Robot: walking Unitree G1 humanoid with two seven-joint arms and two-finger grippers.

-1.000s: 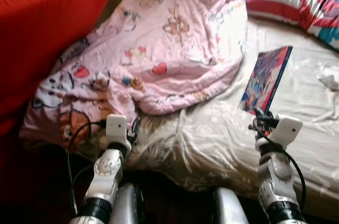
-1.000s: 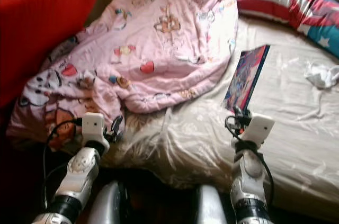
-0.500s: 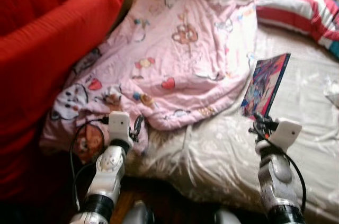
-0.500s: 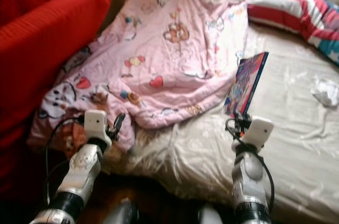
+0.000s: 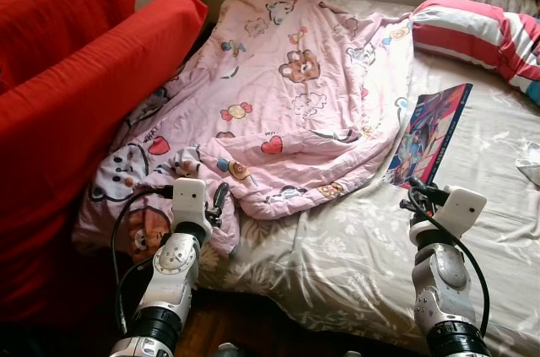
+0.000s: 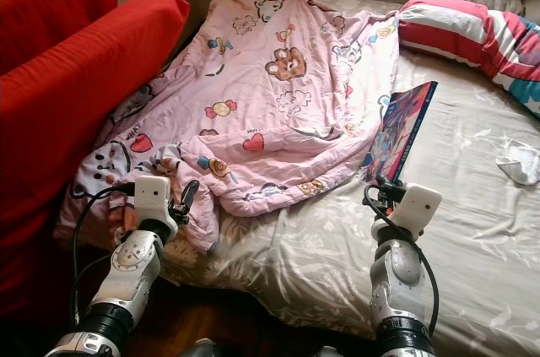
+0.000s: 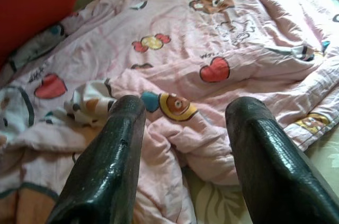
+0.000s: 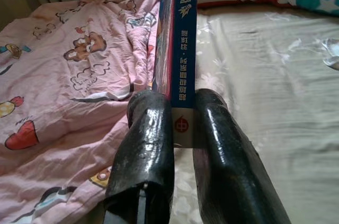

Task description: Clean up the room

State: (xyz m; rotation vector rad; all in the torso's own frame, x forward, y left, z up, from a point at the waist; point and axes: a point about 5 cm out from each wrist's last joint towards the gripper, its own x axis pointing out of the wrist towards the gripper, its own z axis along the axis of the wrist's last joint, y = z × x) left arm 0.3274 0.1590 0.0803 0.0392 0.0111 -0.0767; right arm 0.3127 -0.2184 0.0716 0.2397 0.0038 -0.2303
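Before us lies a bed (image 5: 354, 264) with a grey flowered sheet, a rumpled pink blanket (image 5: 287, 95) on its left half and a striped pillow (image 5: 472, 24) at the far right. Our right tool (image 8: 183, 128) is clenched on the near edge of a book (image 5: 429, 133), held up over the sheet. We should keep it level while carrying. Our left tool (image 7: 183, 128) hangs released over the blanket's near fold. From the right wrist we read the spine lettering, which the head views cannot show.
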